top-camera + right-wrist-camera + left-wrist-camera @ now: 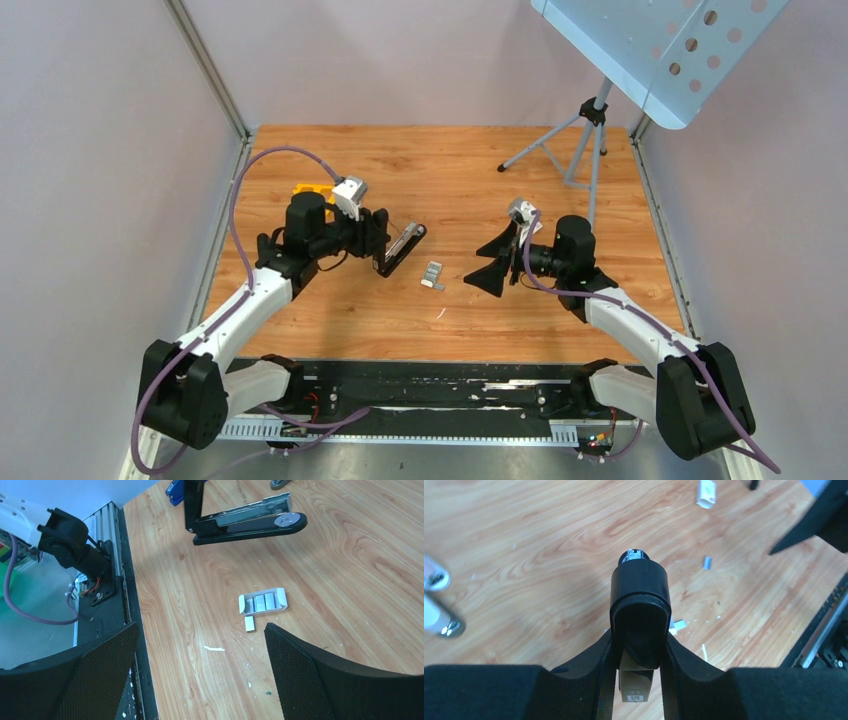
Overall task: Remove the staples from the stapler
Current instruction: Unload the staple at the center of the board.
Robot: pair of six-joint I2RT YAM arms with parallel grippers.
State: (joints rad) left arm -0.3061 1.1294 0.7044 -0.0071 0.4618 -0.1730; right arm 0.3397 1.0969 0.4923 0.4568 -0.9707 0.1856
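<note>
Stapler (400, 247) sits clamped in my left gripper (380, 245), left of centre; the right wrist and top external views show it hinged open, near the box (262, 601). My right gripper (497, 262) gapes, empty.

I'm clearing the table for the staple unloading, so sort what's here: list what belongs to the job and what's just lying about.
Job:
black stapler, swung open, held in the left hand
right hand, open nearby
probably the loose staple strip and staple box

Lying about:
tripod stand
yellow object
blue object
white scrap
</note>
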